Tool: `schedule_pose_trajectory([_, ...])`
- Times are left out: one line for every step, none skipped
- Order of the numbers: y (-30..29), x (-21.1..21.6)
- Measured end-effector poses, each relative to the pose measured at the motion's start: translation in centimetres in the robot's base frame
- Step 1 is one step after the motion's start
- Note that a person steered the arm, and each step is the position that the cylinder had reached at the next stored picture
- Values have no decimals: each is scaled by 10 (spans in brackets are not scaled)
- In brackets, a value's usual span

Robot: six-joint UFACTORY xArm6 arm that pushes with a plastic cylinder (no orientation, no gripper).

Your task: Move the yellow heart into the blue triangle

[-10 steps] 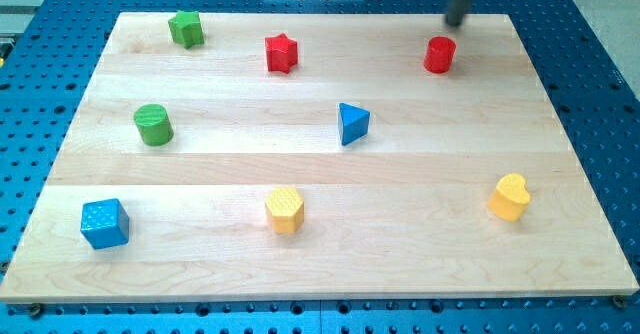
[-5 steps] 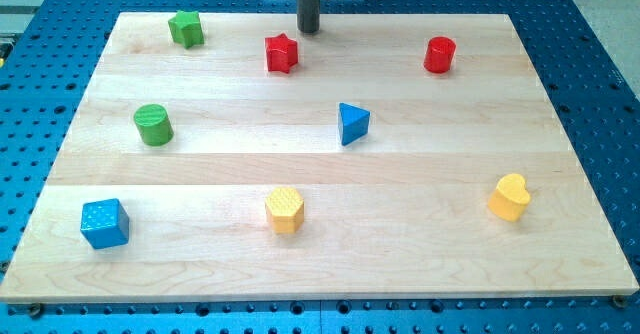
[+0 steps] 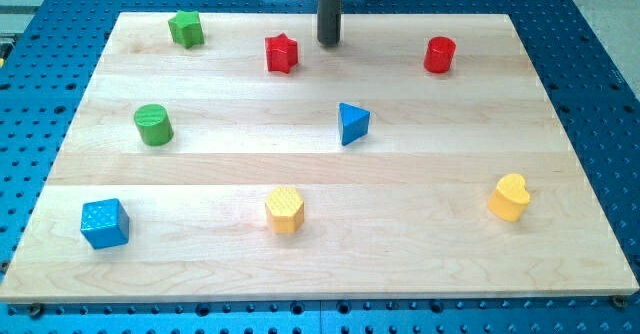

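The yellow heart (image 3: pixel 510 196) lies near the view's lower right on the wooden board (image 3: pixel 450 264). The blue triangle (image 3: pixel 352 123) sits near the board's middle, up and to the left of the heart, well apart from it. My tip (image 3: pixel 329 42) is near the view's top centre, just right of the red star (image 3: pixel 282 53) and above the blue triangle. It touches no block.
A red cylinder (image 3: pixel 439 54) stands at the upper right. A green star (image 3: pixel 186 28) is at the upper left and a green cylinder (image 3: pixel 153 124) at the left. A blue cube (image 3: pixel 104 223) is at the lower left, a yellow hexagon (image 3: pixel 285 209) at bottom centre.
My tip swept from the upper right to the top centre, then shifted slightly right and down. No block has moved.
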State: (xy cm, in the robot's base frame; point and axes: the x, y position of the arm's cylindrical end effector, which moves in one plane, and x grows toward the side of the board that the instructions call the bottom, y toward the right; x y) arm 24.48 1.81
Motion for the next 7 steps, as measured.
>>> schedule_pose_trajectory([32, -1])
schedule_pose_trajectory([81, -15])
schedule_pose_trajectory([116, -52])
schedule_pose_trajectory([197, -35])
schedule_pose_trajectory([231, -21])
schedule_pose_trajectory([231, -21])
schedule_pose_trajectory([233, -20])
